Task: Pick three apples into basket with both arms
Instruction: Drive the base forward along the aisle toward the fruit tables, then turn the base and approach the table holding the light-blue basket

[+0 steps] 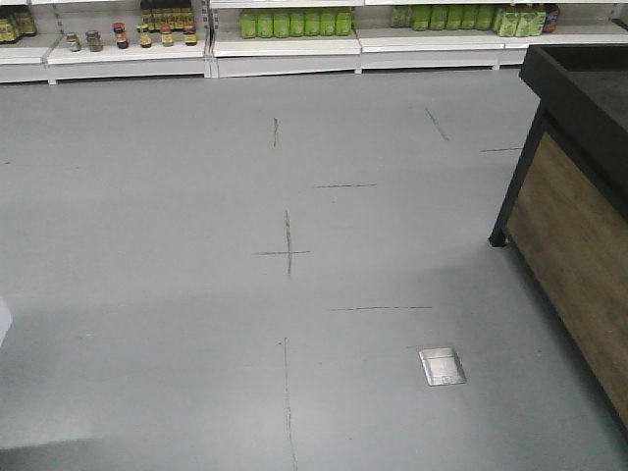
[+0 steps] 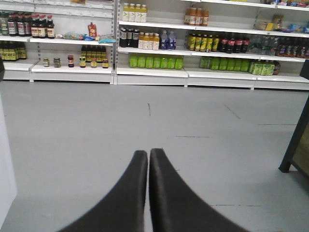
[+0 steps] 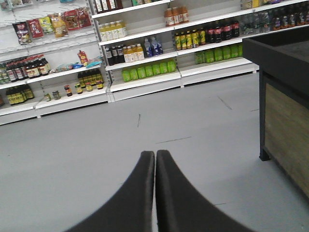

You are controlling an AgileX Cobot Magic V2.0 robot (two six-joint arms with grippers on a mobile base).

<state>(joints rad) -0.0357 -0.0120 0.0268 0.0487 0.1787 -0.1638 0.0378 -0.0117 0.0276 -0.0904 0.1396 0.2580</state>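
No dark red apples and no pale slotted plastic basket in any view. The black left gripper [image 2: 148, 153] and black right gripper [image 3: 155, 154] are both pressed closed, holding nothing. The risk I see: the base clipping the black-framed wooden stand [image 1: 574, 226] on the right. Its top is cut off and its contents are hidden.
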